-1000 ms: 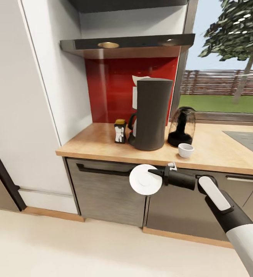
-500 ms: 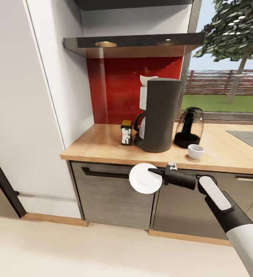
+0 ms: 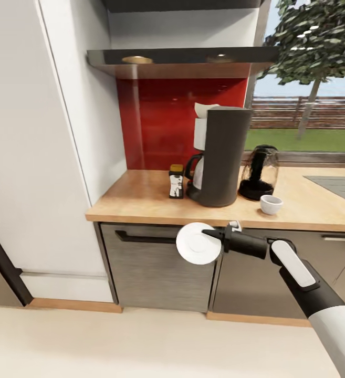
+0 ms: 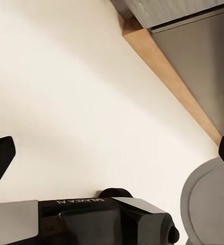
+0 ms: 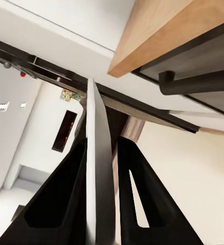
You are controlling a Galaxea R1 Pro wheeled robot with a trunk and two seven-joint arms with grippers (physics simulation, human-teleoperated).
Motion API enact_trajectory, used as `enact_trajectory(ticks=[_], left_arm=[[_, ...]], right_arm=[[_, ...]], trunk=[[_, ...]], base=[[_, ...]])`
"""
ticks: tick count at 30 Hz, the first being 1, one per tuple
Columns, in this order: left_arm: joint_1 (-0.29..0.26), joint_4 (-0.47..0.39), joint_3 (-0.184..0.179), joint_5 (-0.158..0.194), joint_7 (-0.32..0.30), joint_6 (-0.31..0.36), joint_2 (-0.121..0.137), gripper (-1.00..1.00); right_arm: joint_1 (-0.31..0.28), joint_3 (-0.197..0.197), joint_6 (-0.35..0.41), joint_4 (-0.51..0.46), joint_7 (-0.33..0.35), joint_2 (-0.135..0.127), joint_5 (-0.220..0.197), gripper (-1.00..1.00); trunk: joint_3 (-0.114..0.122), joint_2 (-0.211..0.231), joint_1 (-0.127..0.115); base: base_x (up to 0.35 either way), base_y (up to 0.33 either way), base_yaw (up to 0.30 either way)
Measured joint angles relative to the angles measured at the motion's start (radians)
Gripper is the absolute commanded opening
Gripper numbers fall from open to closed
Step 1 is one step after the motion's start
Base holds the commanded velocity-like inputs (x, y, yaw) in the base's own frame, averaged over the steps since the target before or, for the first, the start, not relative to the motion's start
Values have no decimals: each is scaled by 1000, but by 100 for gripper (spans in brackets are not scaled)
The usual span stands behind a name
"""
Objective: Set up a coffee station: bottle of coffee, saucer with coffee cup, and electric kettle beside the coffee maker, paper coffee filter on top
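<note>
Here your right gripper (image 3: 210, 234) pinched the saucer (image 3: 196, 243) by its rim, below the kitchen countertop (image 3: 140, 202) edge; your left gripper's state I couldn't tell.

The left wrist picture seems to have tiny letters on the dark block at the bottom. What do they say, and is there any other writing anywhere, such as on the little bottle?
Left gripper body: a short line of pale letters, seen upside down, reading "GALAXEA AI".
Bottle of coffee: a black-and-white label, no words legible.
Coffee maker, electric kettle, saucer: no writing visible.
</note>
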Motion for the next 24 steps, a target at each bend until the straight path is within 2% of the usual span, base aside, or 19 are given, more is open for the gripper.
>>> enact_trajectory(ticks=[8,17,24], left_arm=[[0,0,0,0,0,0,0,100],[0,1,0,-1,1,0,0,100],[0,0,0,0,0,0,0,100]], right_arm=[[0,0,0,0,0,0,0,-100],[0,1,0,-1,-1,0,0,-100],[0,0,1,0,0,0,0,-100]], trunk=[[0,0,0],[0,0,0],[0,0,0]], base=[[0,289,-96],[0,66,-258],[0,245,-49]])
